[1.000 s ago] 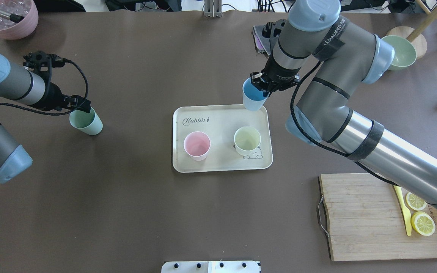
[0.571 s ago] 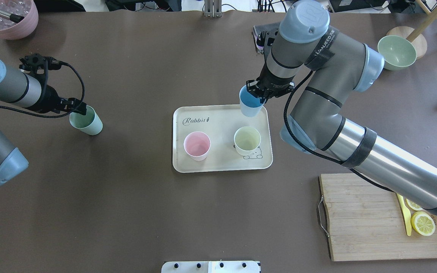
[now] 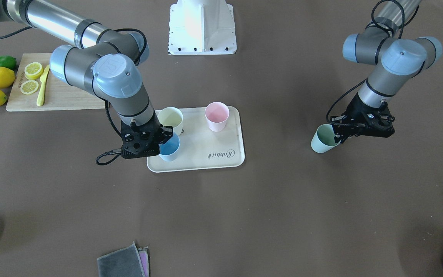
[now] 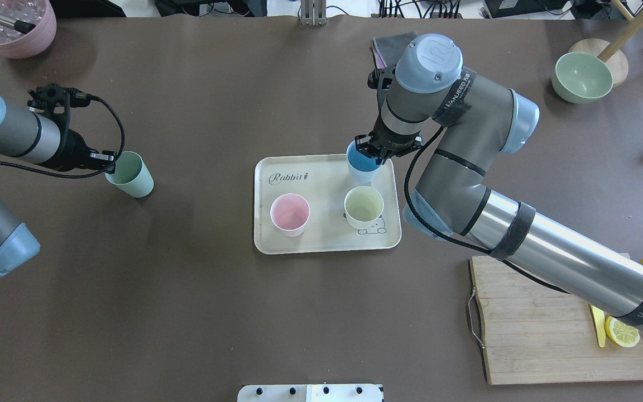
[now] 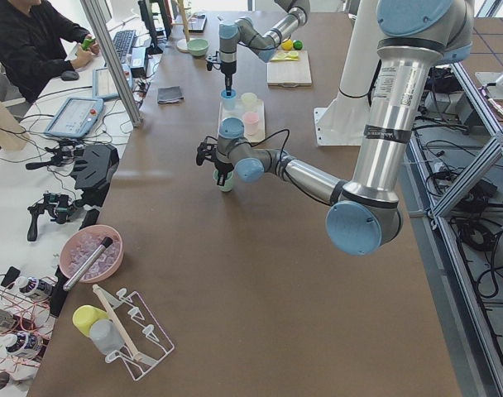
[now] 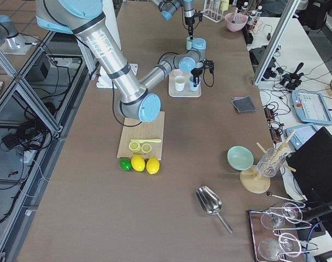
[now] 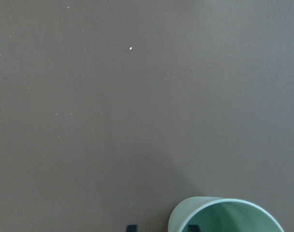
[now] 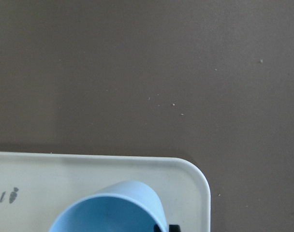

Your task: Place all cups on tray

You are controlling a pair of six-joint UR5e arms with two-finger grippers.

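The cream tray [image 4: 321, 240] holds a pink cup [image 4: 289, 214] and a pale yellow cup [image 4: 364, 207]. My right gripper [image 4: 374, 152] is shut on the rim of the light blue cup [image 4: 361, 167], which is low over the tray's far right corner; I cannot tell whether it touches. My left gripper [image 4: 108, 164] is shut on the rim of the mint green cup [image 4: 130, 175], which is upright, on the table far left of the tray. The left wrist view shows the green cup's rim [image 7: 229, 217]. The right wrist view shows the blue cup [image 8: 108, 208] over the tray's corner [image 8: 185, 174].
A bamboo cutting board [image 4: 556, 318] with lemon slices lies at the near right. A sage-green bowl [image 4: 581, 77] stands at the far right. A mauve pot [image 4: 14, 28] is at the far left corner. A grey cloth [image 4: 391, 44] lies behind my right arm.
My right gripper has lowered the blue cup over the tray's far right corner. My left gripper has shifted slightly and the green cup still stands upright.
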